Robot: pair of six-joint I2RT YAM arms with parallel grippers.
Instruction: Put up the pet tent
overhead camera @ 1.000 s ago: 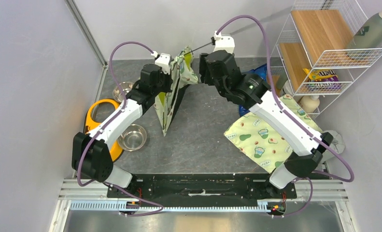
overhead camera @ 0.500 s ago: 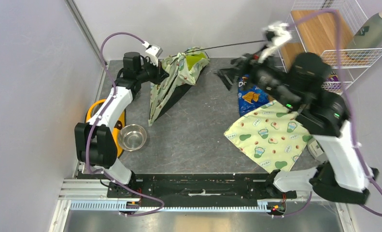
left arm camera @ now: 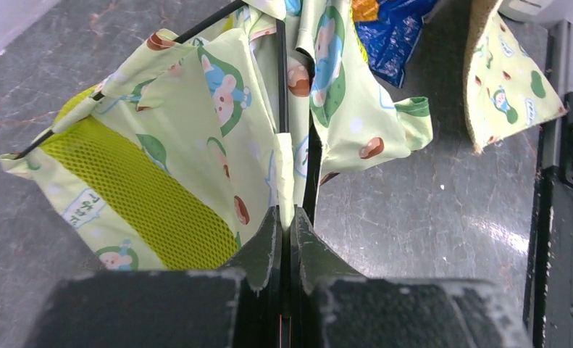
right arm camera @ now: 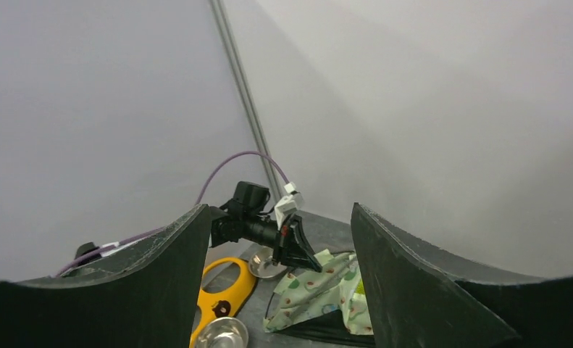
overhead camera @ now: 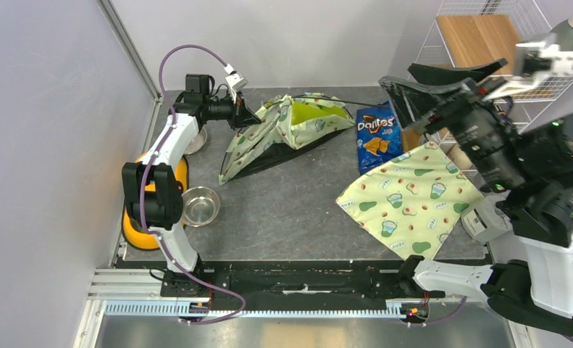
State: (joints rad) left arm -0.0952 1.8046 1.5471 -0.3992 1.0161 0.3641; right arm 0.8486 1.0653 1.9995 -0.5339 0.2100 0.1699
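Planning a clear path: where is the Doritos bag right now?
In the top view the Doritos bag lies on the table, far side, just right of the pet tent and beyond the avocado-print pad.

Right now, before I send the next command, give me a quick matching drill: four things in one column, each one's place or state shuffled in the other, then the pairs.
Things:
1. pet tent
2. left gripper
3. right gripper
4. chip bag

States:
a. open, raised, holding nothing
b. lying flat beside the tent, on the right arm's side
c. slumped low, not yet standing
d. shut on the tent's fabric and pole

Pairs: 1-c, 2-d, 3-a, 4-b
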